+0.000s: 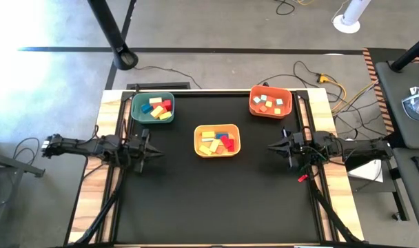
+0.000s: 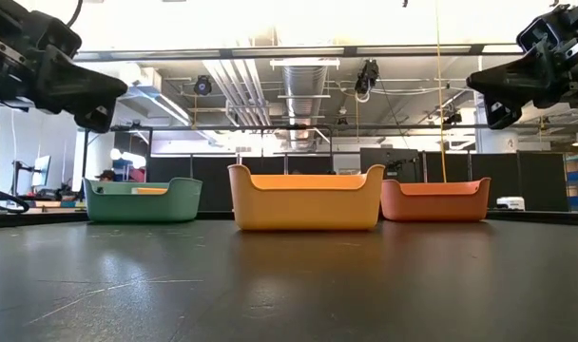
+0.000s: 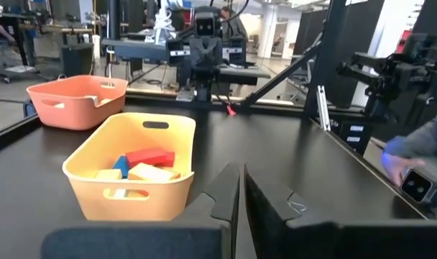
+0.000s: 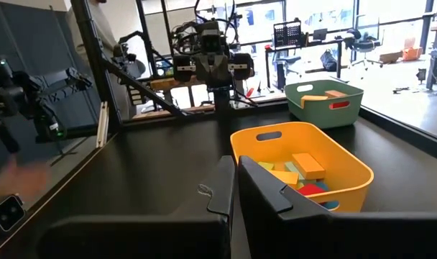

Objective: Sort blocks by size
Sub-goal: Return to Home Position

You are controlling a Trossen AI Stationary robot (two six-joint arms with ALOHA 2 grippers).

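Blocks (image 1: 227,143) — small, rigid, probably light, best pinched across flat sides — lie in the green bin (image 1: 134,109), yellow bin (image 1: 196,141) and orange bin (image 1: 251,103) on the table (image 1: 216,200). Left gripper (image 1: 151,145) and right gripper (image 1: 272,146) hover at opposite sides — both closed, empty.

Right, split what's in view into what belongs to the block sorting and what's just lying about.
Job: blocks, in the green bin, yellow bin and orange bin; left pincer and right pincer, both shut, at the side edges of the table.
Lying about: floor cables, black stand foot, white stand base.
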